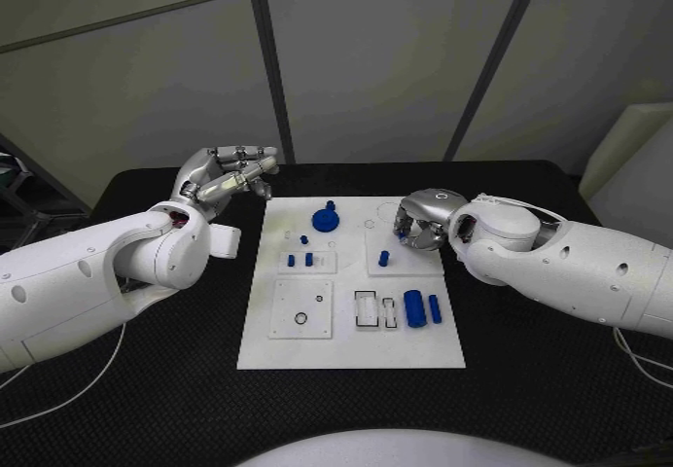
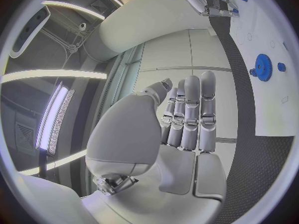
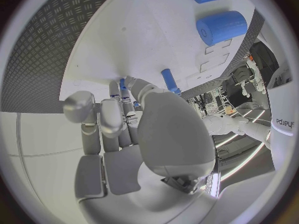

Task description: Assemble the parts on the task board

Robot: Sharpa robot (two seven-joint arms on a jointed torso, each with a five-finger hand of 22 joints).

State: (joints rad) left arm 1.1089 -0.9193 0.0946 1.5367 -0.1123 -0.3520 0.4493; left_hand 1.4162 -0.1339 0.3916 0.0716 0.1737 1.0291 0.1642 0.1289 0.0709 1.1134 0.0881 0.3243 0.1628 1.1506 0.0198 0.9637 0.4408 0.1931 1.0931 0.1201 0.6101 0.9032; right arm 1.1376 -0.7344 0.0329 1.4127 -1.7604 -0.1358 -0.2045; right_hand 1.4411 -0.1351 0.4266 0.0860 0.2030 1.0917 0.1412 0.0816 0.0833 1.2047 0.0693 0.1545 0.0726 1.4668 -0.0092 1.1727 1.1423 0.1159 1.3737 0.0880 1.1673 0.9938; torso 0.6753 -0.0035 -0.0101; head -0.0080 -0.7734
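Two hands are held at the board's far end.
A small blue peg [image 3: 122,84] is pinched by the right hand [image 1: 424,222] over the board [image 1: 351,341]; the left hand [image 1: 225,175], fingers pressed together, is kept raised near the board's far left corner.

The white task board [image 1: 351,341] lies flat at the middle of the bench, its long side running from 12 to 6 o'clock. A blue gear [image 1: 326,219] sits near its 12 o'clock end. 2 short blue pegs [image 1: 301,260] stand at about 10 o'clock, and another peg [image 1: 383,258] stands toward 2 o'clock. A thick blue cylinder [image 1: 414,307] and a thinner blue bar [image 1: 435,308] lie side by side at 4 o'clock.
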